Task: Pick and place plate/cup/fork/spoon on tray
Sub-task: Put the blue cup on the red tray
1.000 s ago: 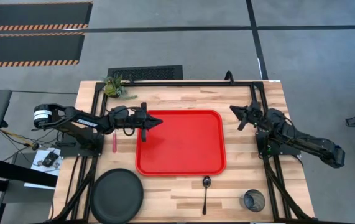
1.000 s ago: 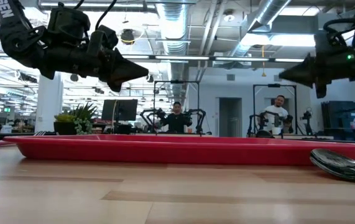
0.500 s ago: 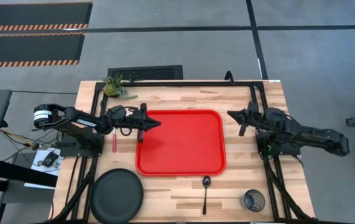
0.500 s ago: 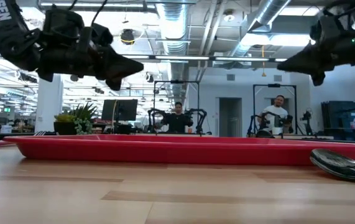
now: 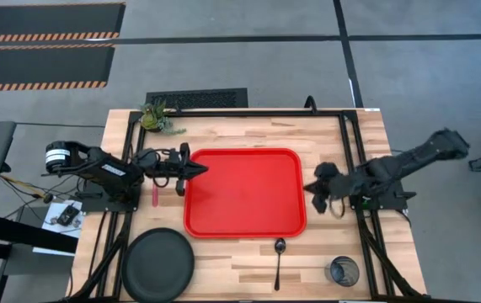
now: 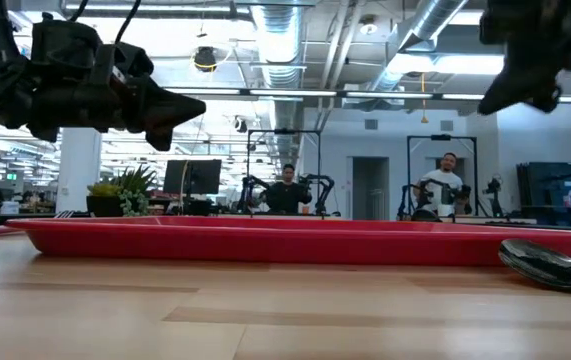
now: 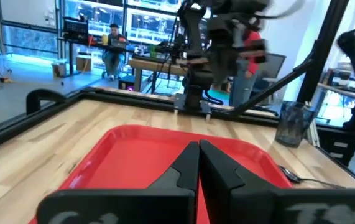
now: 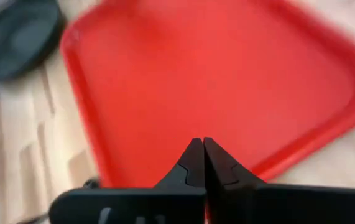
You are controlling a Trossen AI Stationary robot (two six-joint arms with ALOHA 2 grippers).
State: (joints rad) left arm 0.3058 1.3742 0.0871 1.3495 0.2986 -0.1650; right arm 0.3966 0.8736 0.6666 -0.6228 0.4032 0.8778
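The red tray [image 5: 244, 192] lies mid-table. The black plate [image 5: 157, 263] rests on the table at the near left. The dark spoon [image 5: 279, 261] lies near of the tray, and its bowl shows in the low view [image 6: 550, 268]. The tinted cup [image 5: 344, 271] stands at the near right. The red-handled fork [image 5: 154, 194] lies left of the tray, under my left arm. My left gripper [image 5: 205, 168] is shut and empty above the tray's left rim. My right gripper [image 5: 308, 187] is shut and empty, above the tray's right rim.
A small potted plant [image 5: 152, 118] stands at the table's far left corner. Black frame rails [image 5: 354, 160] run along the table's sides. People sit at desks in the room beyond the table [image 6: 285, 190].
My left gripper has drawn back a little toward the table's left edge, staying shut. My right arm has swung its gripper toward the near edge and the tray's right rim and tipped it down toward the tray. The tableware has not moved.
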